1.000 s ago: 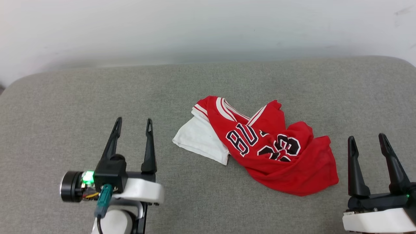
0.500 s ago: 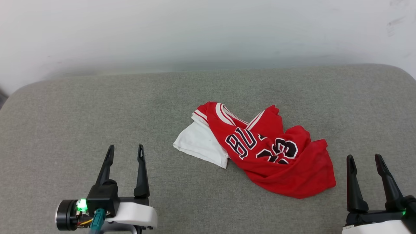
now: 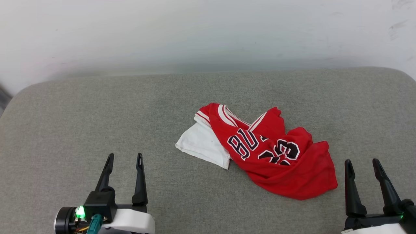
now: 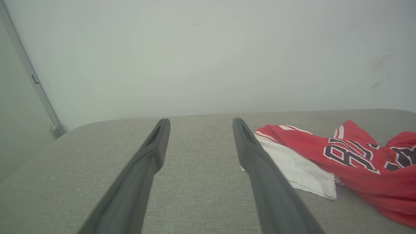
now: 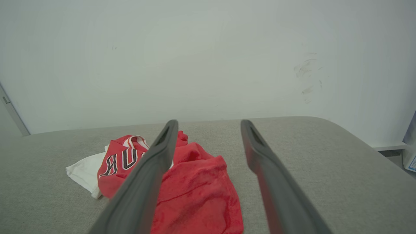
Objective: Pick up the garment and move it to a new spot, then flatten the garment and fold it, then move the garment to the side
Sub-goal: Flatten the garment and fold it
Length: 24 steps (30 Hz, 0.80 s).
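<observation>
The garment [image 3: 269, 152] is a red jersey with a white sleeve and black white-outlined lettering, lying crumpled a little right of the middle of the grey cushioned surface [image 3: 97, 107]. My left gripper [image 3: 125, 159] hovers open at the lower left, well clear of the white sleeve. At the lower right my right gripper [image 3: 361, 162] stands open just beyond the jersey's red hem. In the left wrist view the garment [image 4: 341, 156] lies right of the open left gripper [image 4: 198, 122]. In the right wrist view the garment [image 5: 195, 182] lies left of and behind the left finger of the open right gripper [image 5: 209, 123].
A pale wall [image 3: 208, 32] rises behind the surface's far edge. The surface has rounded corners at far left and far right. A floor strip and a box edge [image 5: 409, 156] show past the right corner in the right wrist view.
Both grippers have drawn back toward the bottom of the head view, away from the garment. The head camera has tilted slightly, shifting the whole scene down. The garment lies as it did.
</observation>
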{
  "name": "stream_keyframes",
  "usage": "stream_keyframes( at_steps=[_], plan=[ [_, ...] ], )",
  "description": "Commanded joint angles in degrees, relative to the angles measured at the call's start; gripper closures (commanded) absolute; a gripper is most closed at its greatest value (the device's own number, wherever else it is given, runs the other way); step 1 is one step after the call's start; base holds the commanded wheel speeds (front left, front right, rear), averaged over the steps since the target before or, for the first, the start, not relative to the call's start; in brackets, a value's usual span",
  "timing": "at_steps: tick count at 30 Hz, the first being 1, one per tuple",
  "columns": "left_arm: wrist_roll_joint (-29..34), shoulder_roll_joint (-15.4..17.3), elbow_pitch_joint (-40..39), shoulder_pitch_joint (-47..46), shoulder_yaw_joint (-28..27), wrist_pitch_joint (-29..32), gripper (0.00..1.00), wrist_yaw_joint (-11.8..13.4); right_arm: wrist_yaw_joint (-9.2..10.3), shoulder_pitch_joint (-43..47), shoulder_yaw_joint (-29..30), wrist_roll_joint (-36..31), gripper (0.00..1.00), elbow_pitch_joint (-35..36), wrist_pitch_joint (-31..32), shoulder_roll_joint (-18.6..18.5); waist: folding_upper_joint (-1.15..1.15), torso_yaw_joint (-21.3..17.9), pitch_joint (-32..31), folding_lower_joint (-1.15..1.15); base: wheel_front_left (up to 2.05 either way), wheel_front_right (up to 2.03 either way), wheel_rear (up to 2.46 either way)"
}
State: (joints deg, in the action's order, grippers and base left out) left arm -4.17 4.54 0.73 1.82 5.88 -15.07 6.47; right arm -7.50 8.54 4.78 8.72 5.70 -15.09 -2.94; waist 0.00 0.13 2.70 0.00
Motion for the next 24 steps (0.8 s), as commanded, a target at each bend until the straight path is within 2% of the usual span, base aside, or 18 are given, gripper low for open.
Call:
stream_keyframes(
  at_steps=[1,6,14,19,24],
  plan=[
    [0.4,-0.3,0.1,-0.6,-0.4,-0.1,0.00,-0.6,0.02,0.6,-0.1,0.2,0.00,0.1,-0.1,0.1,0.00,0.0,0.1,0.00,0.00,0.00,0.00],
    [0.1,-0.1,0.1,-6.0,-2.1,-0.1,0.00,-3.4,0.02,-0.8,0.0,-0.6,0.00,0.8,-0.1,0.1,0.00,0.0,1.0,0.00,0.00,0.00,0.00],
    [1.0,4.1,5.6,-21.6,-3.7,-0.1,0.00,-9.3,0.02,-3.4,-0.5,-1.5,0.00,1.8,-0.1,0.1,0.00,-1.1,3.9,0.00,0.00,0.00,0.00],
    [1.3,7.7,14.3,-33.0,-1.0,1.0,0.00,-12.4,0.02,-4.6,-0.7,-1.8,0.00,2.5,-0.1,0.1,0.00,-2.2,5.8,0.00,0.00,0.00,0.00],
    [0.0,10.6,19.9,-43.4,3.9,9.0,0.00,-13.7,0.02,-5.4,-0.6,-1.7,0.00,2.8,-0.1,0.1,0.00,-3.1,7.7,0.00,0.00,0.00,0.00]
  ],
)
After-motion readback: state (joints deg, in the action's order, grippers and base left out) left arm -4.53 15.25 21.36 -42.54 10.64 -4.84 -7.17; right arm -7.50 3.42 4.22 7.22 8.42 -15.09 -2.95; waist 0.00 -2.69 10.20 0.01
